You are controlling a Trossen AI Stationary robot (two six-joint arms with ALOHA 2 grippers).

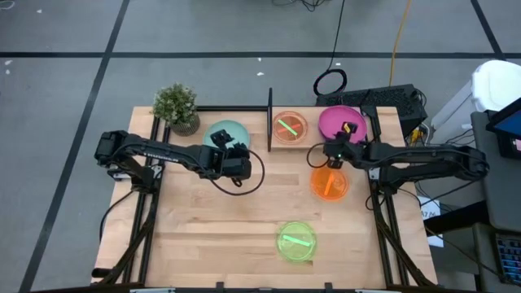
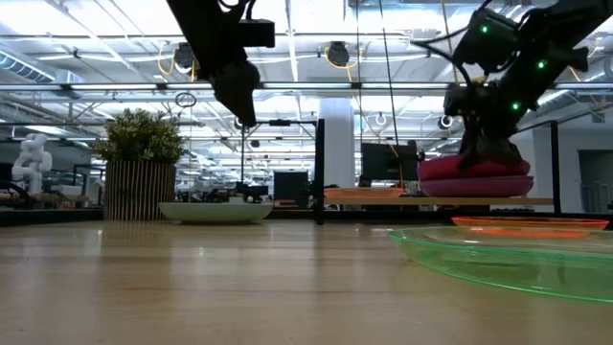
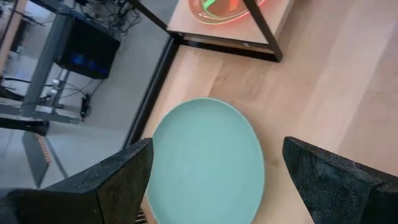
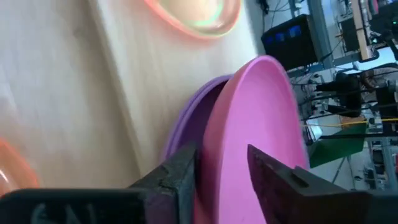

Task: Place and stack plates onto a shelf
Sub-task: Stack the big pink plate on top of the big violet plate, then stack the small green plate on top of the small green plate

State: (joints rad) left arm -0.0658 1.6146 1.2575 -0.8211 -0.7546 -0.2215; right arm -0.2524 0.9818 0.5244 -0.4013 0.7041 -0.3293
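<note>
Three plates sit on the shelf [image 1: 303, 149] that I can count: a pink see-through plate [image 1: 289, 127] with a green one inside it, by the black panel [image 1: 269, 119]. Next to them is a purple plate [image 4: 186, 134] with the magenta plate [image 1: 340, 122] leaning on top of it.

My right fingers [image 4: 221, 168] are on each side of the magenta plate's rim. They are just letting go, I think, but I cannot tell for sure. That plate is tilted, not flat yet.

Still on the desk [image 1: 212, 228] are the teal plate [image 3: 208, 163], the orange plate [image 1: 329, 183] and one green plate [image 1: 296, 241]. My left fingers [image 3: 211, 180] are spread wide, right above the teal plate, holding nothing. I think that one goes next.

Big plates look solid and flat. Small ones are see-through and shiny.
</note>
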